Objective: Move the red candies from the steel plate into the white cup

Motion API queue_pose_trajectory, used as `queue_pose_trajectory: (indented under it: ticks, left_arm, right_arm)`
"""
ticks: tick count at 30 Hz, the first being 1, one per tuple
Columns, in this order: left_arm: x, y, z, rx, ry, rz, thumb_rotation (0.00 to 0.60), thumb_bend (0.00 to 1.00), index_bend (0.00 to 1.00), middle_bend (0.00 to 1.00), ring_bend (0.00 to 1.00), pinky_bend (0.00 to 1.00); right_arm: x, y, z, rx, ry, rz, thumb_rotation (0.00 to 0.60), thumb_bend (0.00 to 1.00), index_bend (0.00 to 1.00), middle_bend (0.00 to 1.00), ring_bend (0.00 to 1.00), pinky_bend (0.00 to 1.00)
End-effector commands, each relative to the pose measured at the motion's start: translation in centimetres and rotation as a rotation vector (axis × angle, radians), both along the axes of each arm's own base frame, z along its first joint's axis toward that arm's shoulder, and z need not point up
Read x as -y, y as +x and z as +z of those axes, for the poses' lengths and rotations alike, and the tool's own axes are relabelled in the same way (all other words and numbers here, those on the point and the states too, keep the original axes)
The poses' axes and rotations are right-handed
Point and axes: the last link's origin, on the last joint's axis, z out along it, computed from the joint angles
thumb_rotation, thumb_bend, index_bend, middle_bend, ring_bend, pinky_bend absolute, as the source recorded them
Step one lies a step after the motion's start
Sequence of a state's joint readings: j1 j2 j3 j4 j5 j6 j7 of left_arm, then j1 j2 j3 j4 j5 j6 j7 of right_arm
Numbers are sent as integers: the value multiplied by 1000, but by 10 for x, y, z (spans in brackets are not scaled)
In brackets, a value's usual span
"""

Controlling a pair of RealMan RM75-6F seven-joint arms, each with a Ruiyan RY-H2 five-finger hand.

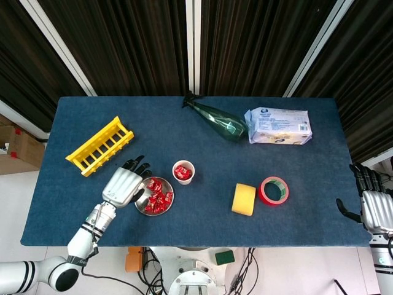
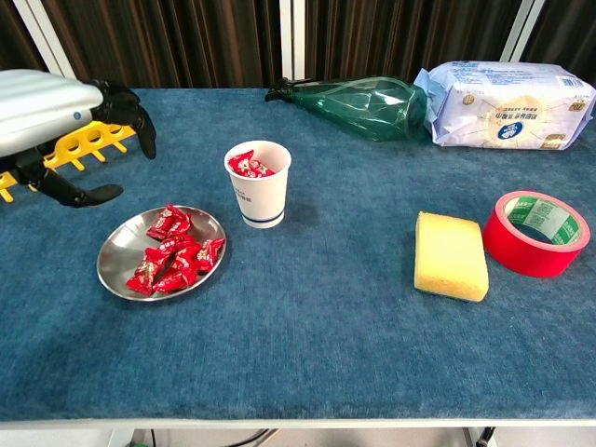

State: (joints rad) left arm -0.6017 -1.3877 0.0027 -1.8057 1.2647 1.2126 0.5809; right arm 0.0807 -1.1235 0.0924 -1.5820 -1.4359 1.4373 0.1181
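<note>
A steel plate (image 1: 145, 209) (image 2: 119, 255) holds several red candies (image 1: 158, 199) (image 2: 175, 252) at the front left of the table. The white cup (image 1: 183, 172) (image 2: 259, 191) stands upright just right of the plate, with red candies (image 2: 245, 166) inside. My left hand (image 1: 124, 184) (image 2: 58, 116) hovers left of the plate, fingers apart, holding nothing. My right hand (image 1: 371, 201) rests off the table's right edge, fingers spread and empty; the chest view does not show it.
A yellow rack (image 1: 99, 145) (image 2: 79, 146) lies behind the left hand. A green bottle (image 1: 216, 118) (image 2: 358, 101) lies on its side at the back, next to a white packet (image 1: 279, 125) (image 2: 507, 91). A yellow sponge (image 1: 244, 199) (image 2: 450, 255) and red tape roll (image 1: 274, 190) (image 2: 535, 232) sit to the right.
</note>
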Motion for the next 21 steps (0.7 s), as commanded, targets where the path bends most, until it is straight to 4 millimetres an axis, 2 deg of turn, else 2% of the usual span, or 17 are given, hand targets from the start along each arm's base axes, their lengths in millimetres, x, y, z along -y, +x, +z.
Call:
queue_pose_trajectory:
  ticks: [1, 6, 21]
  left_arm:
    - [4, -9, -14, -8, -46, 18, 600, 295, 356, 236, 80, 229]
    - [11, -10, -31, -24, -99, -1, 600, 263, 360, 236, 80, 229]
    - [20, -14, -46, -62, -174, -11, 600, 266, 380, 236, 80, 229]
  right_arm:
    - [-1, 1, -1, -2, 3, 2, 600, 327, 0, 0, 0, 0]
    - [0, 0, -1, -1, 4, -1, 600, 326, 0, 0, 0, 0]
    - [1, -1, -1, 0, 8, -4, 600, 327, 0, 0, 0, 0]
